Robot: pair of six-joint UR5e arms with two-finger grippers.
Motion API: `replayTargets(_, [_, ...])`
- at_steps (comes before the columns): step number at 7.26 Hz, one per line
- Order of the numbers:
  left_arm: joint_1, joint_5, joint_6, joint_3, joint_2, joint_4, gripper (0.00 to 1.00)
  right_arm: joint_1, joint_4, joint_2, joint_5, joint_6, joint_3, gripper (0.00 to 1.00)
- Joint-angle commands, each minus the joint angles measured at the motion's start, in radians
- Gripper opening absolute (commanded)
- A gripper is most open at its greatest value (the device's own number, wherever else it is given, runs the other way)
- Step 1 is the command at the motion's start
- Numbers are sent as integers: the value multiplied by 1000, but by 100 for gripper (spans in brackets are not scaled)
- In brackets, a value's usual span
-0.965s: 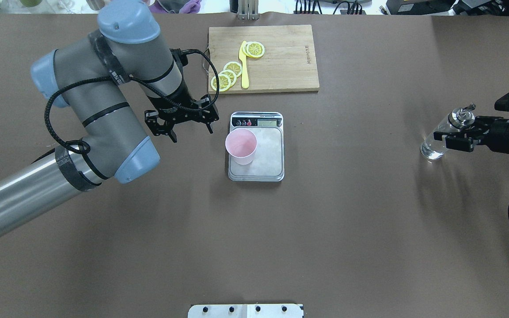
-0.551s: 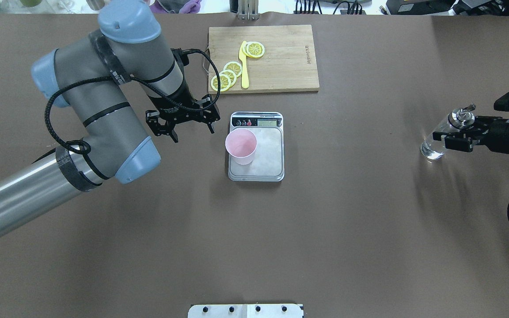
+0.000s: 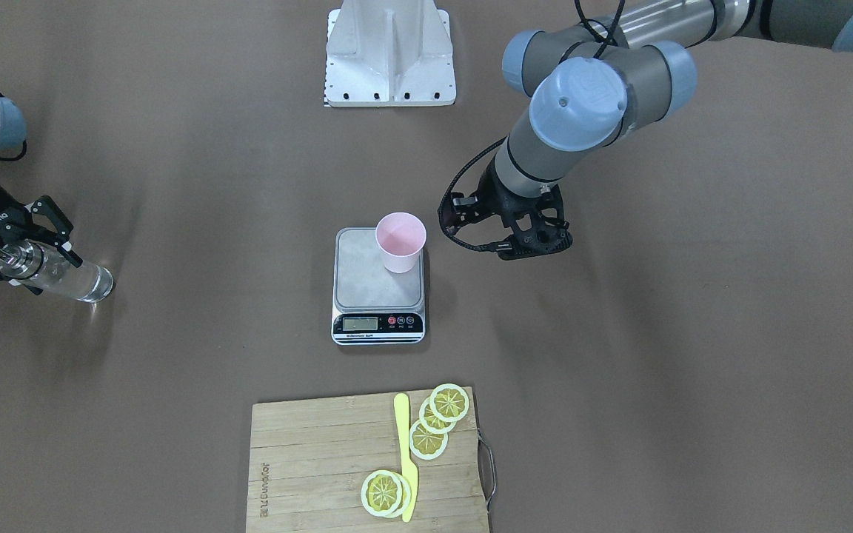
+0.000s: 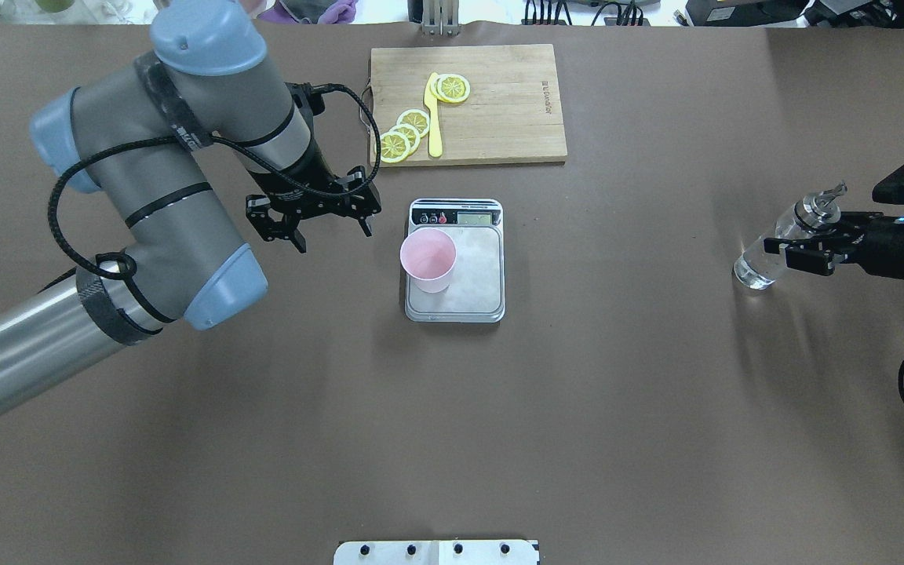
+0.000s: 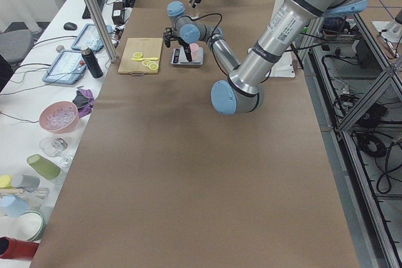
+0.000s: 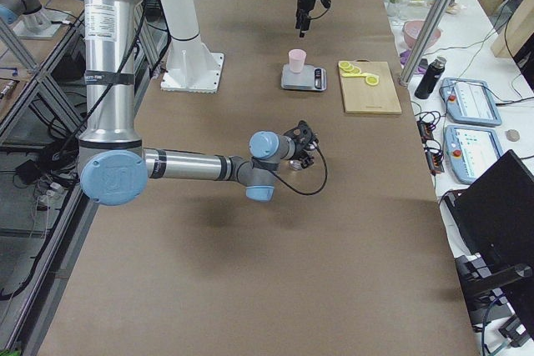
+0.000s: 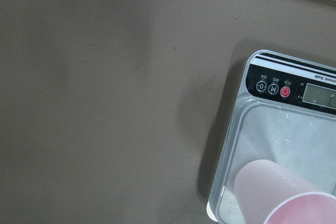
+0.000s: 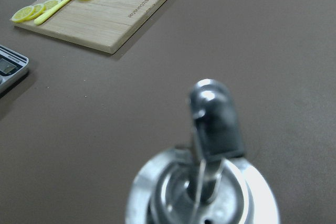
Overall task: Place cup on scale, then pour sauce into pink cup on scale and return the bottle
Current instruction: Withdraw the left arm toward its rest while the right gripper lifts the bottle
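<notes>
The pale-pink cup (image 4: 428,259) stands upright on the near-left part of the scale (image 4: 474,294); both also show in the front view, cup (image 3: 400,238) and scale (image 3: 363,275), and in the left wrist view, cup (image 7: 278,192). My left gripper (image 4: 333,238) is open and empty, to the left of the scale and above the table. My right gripper (image 4: 793,253) is shut on the clear glass bottle (image 4: 752,271) far to the right and holds it tilted. The bottle's metal pourer cap (image 8: 212,124) shows in the right wrist view. The sauce is not visible.
A wooden cutting board (image 4: 499,110) with lemon slices (image 4: 405,133) and a yellow knife (image 4: 433,118) lies behind the scale. The robot's base plate (image 4: 436,552) is at the near edge. Brown table lies between the scale and the bottle.
My left arm has drawn back very slightly to the left, away from the cup. My right gripper has moved the bottle slightly left, toward the scale.
</notes>
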Motion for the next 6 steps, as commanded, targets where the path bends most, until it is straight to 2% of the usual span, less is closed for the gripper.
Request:
replayTargets(1, [-60, -1, 95, -49, 74, 1, 98, -1, 4, 0, -2, 0, -4, 39])
replayTargets(2, [-81, -1, 106, -64, 93, 1, 98, 1, 4, -2, -3, -3, 0, 35])
replayTargets(4, [-112, -1, 173, -88, 137, 1, 97, 1, -54, 1, -47, -41, 35, 35])
replayTargets(6, [-146, -1, 228, -110, 179, 1, 98, 2, -268, 4, -49, -138, 165, 35])
